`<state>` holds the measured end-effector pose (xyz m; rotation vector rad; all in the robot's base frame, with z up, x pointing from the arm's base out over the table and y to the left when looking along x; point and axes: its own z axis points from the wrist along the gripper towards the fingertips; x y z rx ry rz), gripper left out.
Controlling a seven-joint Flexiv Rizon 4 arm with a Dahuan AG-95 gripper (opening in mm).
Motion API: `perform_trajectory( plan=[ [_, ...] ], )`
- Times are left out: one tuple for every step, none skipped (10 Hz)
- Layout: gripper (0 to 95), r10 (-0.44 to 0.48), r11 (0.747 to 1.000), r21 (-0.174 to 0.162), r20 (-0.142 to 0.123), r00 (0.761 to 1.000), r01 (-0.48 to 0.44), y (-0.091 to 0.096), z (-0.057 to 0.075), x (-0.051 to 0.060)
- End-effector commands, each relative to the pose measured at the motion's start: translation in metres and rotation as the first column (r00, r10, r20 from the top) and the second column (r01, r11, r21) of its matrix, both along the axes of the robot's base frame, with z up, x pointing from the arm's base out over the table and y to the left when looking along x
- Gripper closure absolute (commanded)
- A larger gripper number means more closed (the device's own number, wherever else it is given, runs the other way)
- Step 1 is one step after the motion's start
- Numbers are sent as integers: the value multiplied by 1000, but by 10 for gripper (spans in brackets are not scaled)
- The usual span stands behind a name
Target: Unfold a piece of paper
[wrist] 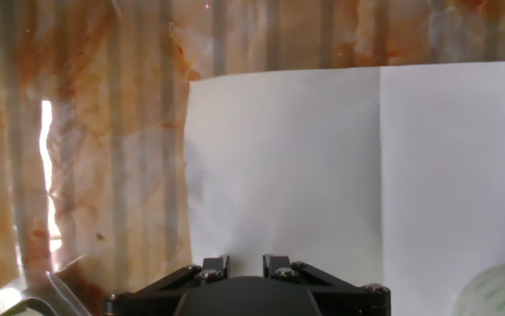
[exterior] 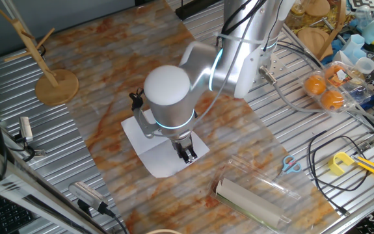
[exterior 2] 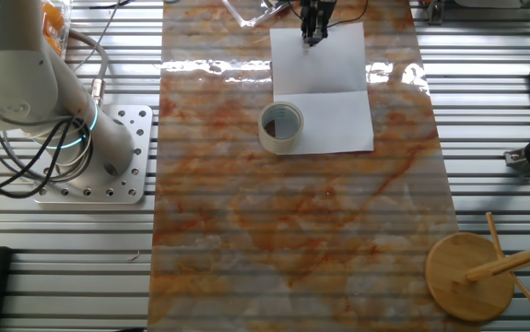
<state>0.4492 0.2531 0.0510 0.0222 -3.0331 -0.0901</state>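
I see my fingers (exterior 2: 313, 35) over the flat piece of paper (exterior 2: 323, 88); I can't tell if they're spread.

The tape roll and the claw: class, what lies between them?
Only the piece of paper, its crease included, lies between tape roll and claw; the other fixed view shows this.
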Motion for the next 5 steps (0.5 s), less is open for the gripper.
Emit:
perform_trajectory(
  plan=[
    [760,-2,1000,-2,5,1000,2,1,-7,1],
    [760,-4,1000,-3,5,1000,4,3,-11,3],
    [760,-5,1000,-3,7,1000,5,4,-14,4],
    [760,-6,1000,-3,8,1000,6,4,-17,5],
    [760,-7,1000,-4,8,1000,7,5,-18,6]
  ],
)
